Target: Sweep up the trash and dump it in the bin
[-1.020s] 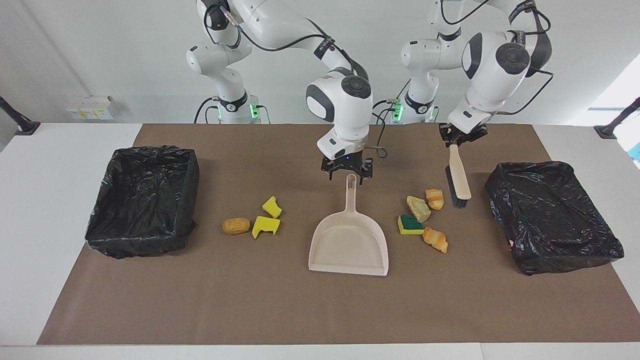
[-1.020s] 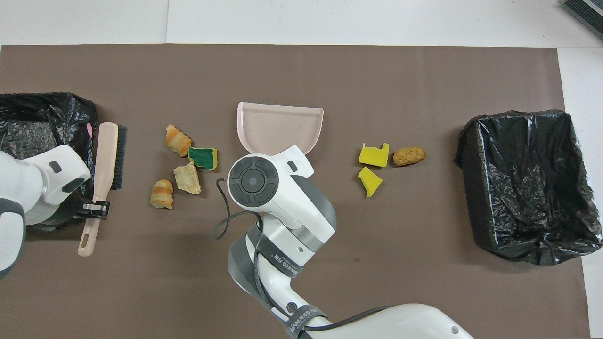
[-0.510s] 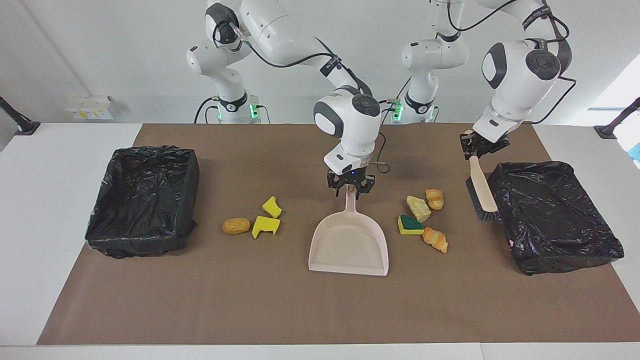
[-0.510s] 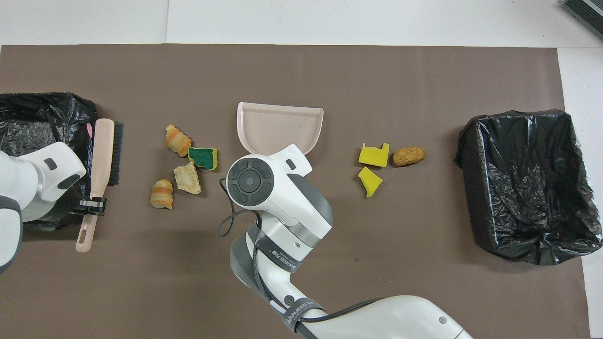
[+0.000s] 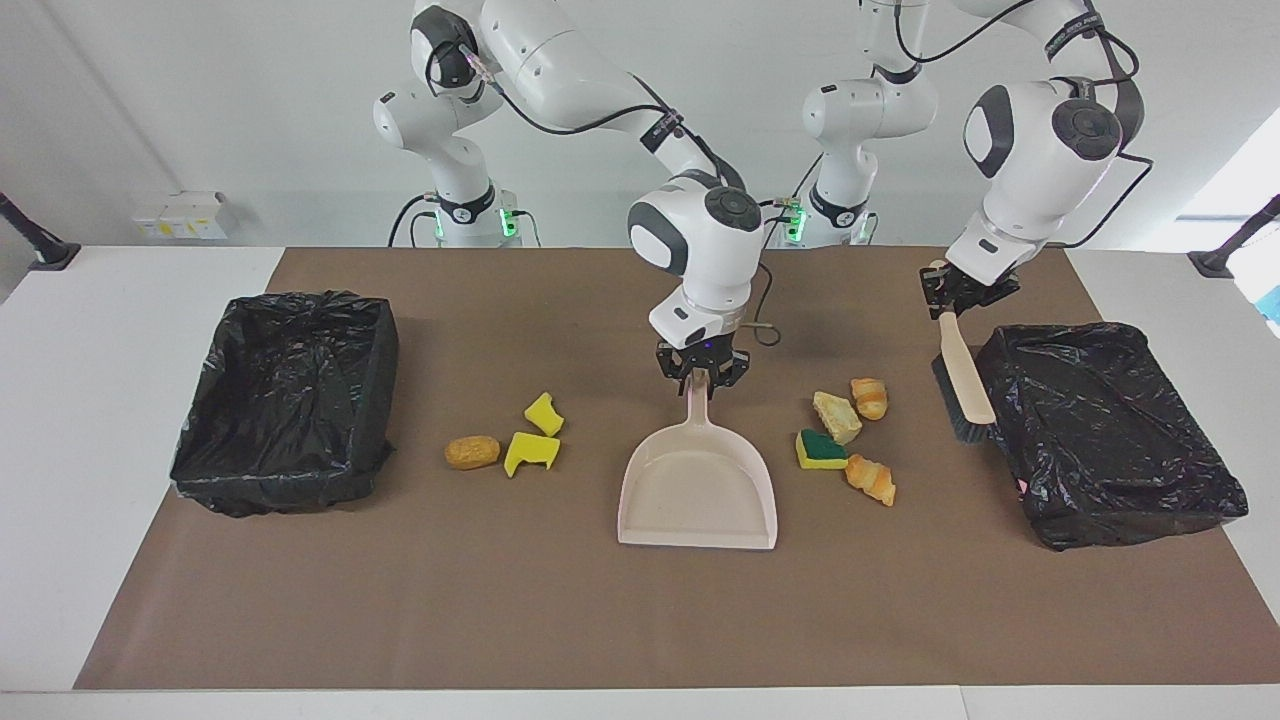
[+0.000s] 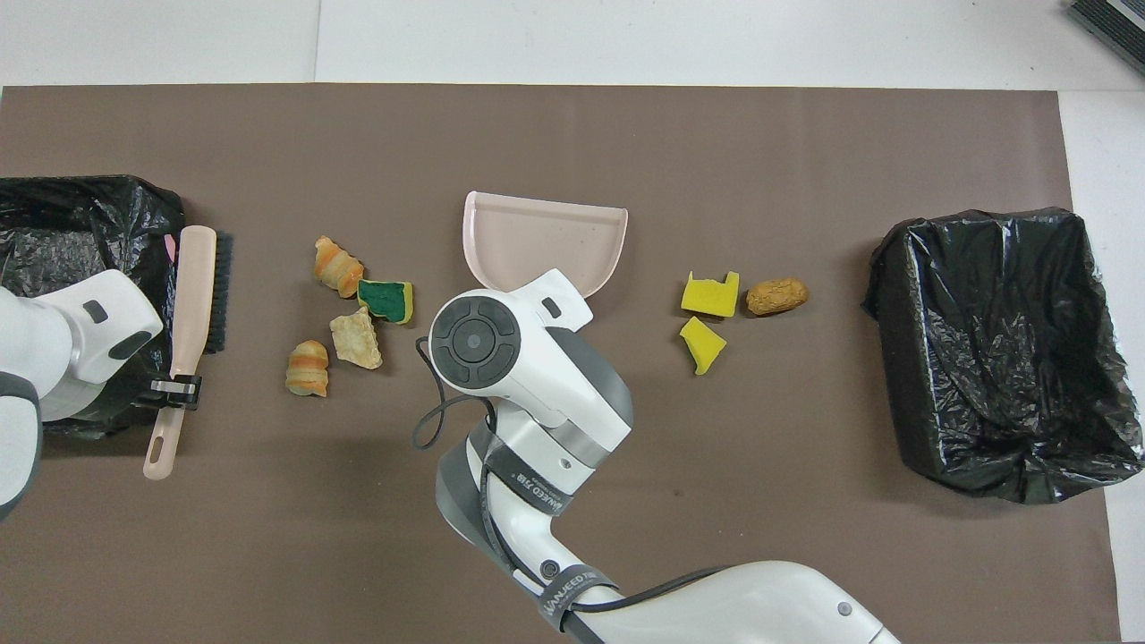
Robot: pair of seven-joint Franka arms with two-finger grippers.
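Right claw grips dustpan handle (left claw holds brush).

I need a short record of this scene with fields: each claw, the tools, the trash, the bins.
left claw: shut on brush handle, beside the bin at the left arm's end
right claw: closed on dustpan handle, mid-table
brush: held, bristles well above the mat by that bin
dustpan: flat on the brown mat, mouth away from the robots
trash: sponge and three pastries beside the dustpan toward the left arm's end; two yellow foam pieces and a nugget toward the right arm's end
bins: two, black-lined, one at each end
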